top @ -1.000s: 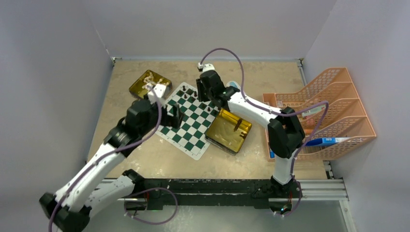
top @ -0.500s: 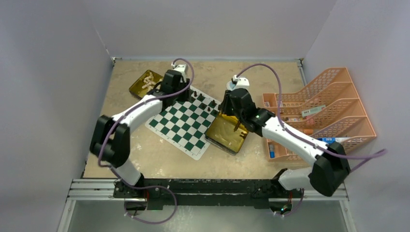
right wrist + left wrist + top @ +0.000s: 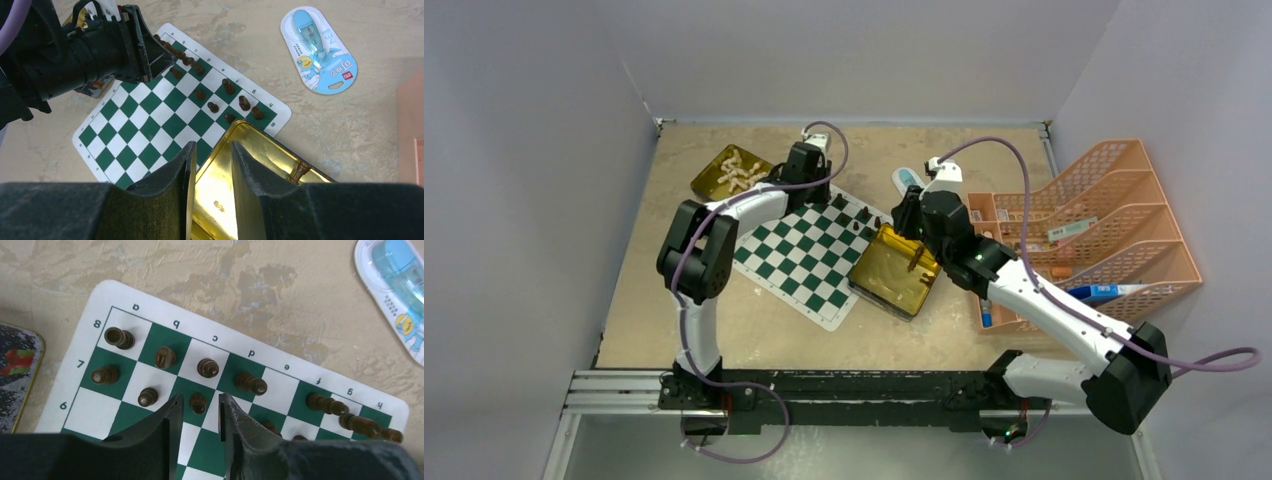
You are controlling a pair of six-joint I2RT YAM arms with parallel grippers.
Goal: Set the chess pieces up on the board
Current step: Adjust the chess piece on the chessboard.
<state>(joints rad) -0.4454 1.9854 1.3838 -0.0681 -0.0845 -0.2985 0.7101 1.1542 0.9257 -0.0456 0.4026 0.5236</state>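
While walls grey, table under board.

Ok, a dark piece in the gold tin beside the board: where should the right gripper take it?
Probably by its narrow upper stem, straight down from above: the raised walls of the gold tin block a sideways approach, and the dark piece seems to lie on its side, top exposed.

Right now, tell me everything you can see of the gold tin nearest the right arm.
The gold tin is a shallow, shiny rectangular tray, metal by its look, lying flat on the table, turned askew. At least two dark chess pieces lie inside. Its near edge seems to overlap the border of the board. The right gripper hangs above one corner, jaws apart; contact is unclear.
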